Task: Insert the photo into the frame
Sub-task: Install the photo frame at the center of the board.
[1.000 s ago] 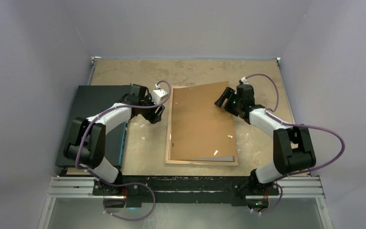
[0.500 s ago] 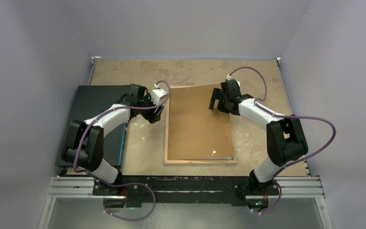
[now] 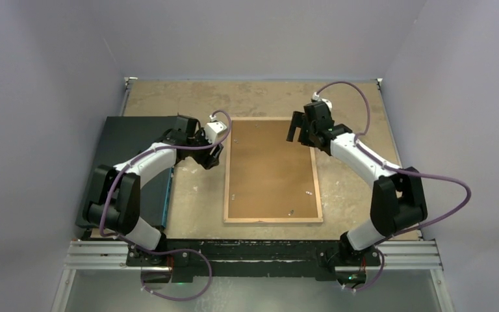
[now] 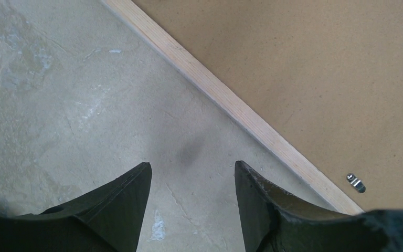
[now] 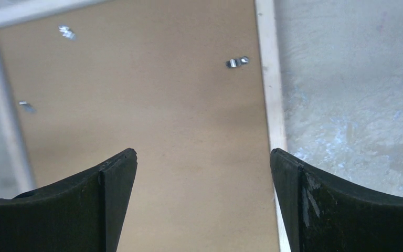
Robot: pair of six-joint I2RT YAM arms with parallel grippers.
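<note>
While the right gripper (image 5: 203,155) gapes, the frame (image 3: 271,170) lies flat.

I find nothing readable on any of my feeds. No lettering shows on the frame (image 3: 271,170) or the table (image 3: 253,97).

Backing board (image 3: 271,169) settled flat in frame (image 3: 227,170) (right tool (image 3: 294,128) opened).

Pale wood frame (image 3: 227,172), matt brown backing; rough scuffed table (image 3: 169,97)
</note>
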